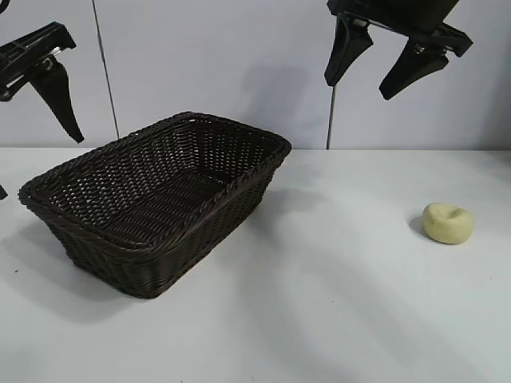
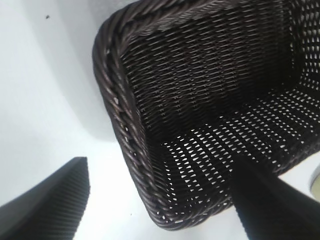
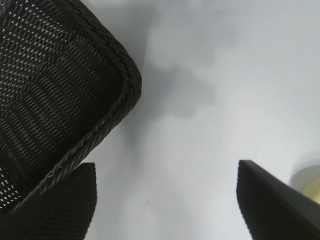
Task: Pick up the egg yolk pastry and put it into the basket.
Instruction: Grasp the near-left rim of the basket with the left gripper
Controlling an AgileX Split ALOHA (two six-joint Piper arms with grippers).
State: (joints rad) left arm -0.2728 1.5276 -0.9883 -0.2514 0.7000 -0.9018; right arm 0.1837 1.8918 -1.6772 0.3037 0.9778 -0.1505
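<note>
Item one: a small pale yellow, rounded, bun-like egg yolk pastry [image 1: 448, 223] with a dimple on top and a smooth matte surface, lying on the white table [image 1: 343, 303] toward the right side of the exterior view, well apart from the basket and touched by nothing; in the right wrist view only a pale sliver of it [image 3: 311, 181] shows at the picture's edge, behind one black finger. Item two: a large rectangular dark brown woven wicker basket [image 1: 156, 195] with flaring open-weave walls and a braided rim, standing on the table left of centre, set at an angle, with nothing visible inside it; the left wrist view looks down into its interior [image 2: 210, 105], and the right wrist view shows one corner of its rim [image 3: 112, 107]. Item three: the right gripper [image 1: 382, 62], black, hanging high above the table between basket and pastry, its two fingers spread wide, holding nothing. Item four: the left gripper [image 1: 44, 84], black, raised at the far left above the basket's near end, fingers wide apart in its wrist view, nothing between them.
</note>
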